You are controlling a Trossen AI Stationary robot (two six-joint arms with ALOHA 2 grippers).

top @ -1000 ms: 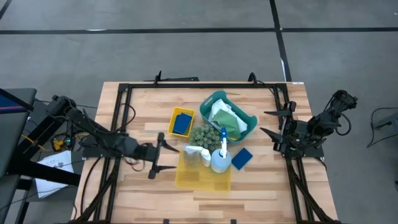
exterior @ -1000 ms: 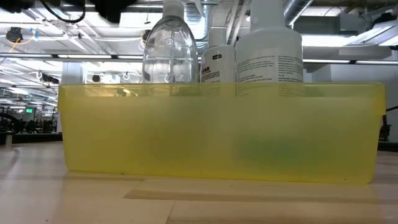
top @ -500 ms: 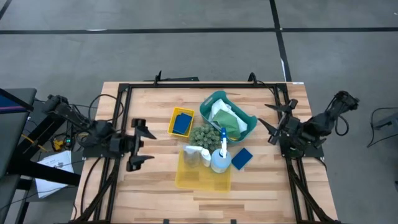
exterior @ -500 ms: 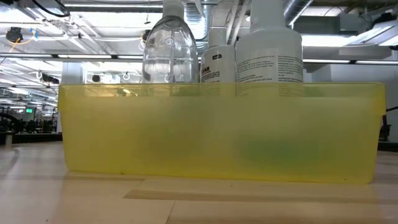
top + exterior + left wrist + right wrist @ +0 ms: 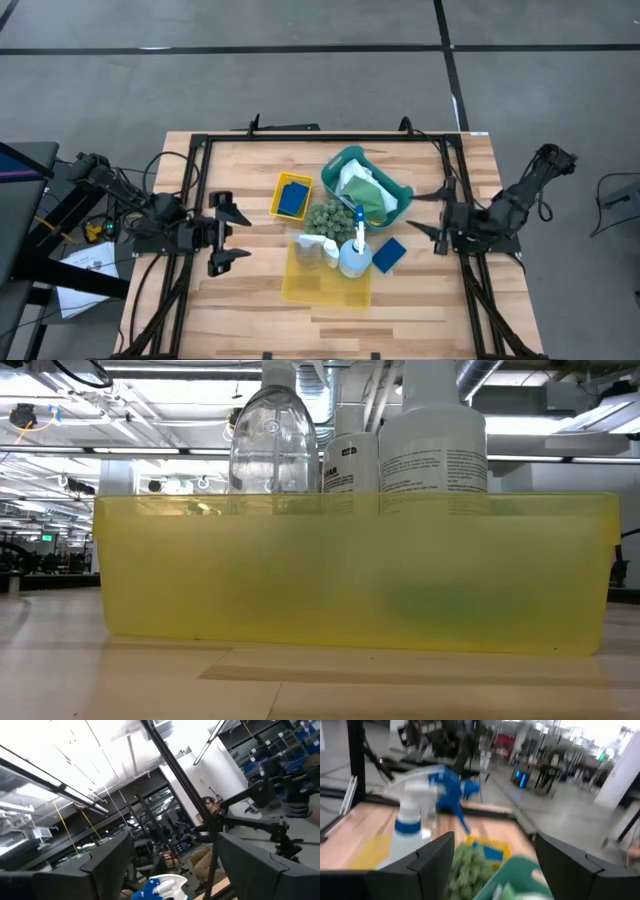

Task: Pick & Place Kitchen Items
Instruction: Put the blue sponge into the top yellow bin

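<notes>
A large yellow bin (image 5: pixel 325 278) stands at the table's middle, near side. In it are a clear spray bottle (image 5: pixel 314 247) and a white bottle with a blue spray head (image 5: pixel 356 250). A blue sponge (image 5: pixel 388 254) lies flat on the table to the right of the bin. Another blue sponge (image 5: pixel 292 197) lies in a small yellow bin. A teal basket (image 5: pixel 390 180) holds a white cloth (image 5: pixel 352 180) and a green piece. My left gripper (image 5: pixel 230 234) hangs open left of the large bin. My right gripper (image 5: pixel 424 213) hangs open right of the basket. Neither holds anything.
A green bumpy ball (image 5: pixel 325 215) sits between the basket and the large bin. A black frame (image 5: pixel 320 138) runs round the table's far and side edges. In the low view the large yellow bin (image 5: pixel 355 570) fills the front, with the bottles (image 5: pixel 272 440) rising behind its wall.
My left gripper has drawn back from the large yellow bin toward the table's left edge, risen, tipped upward and rolled, then kept still. My right gripper has sunk a little and turned toward the table's middle. Both stay open.
</notes>
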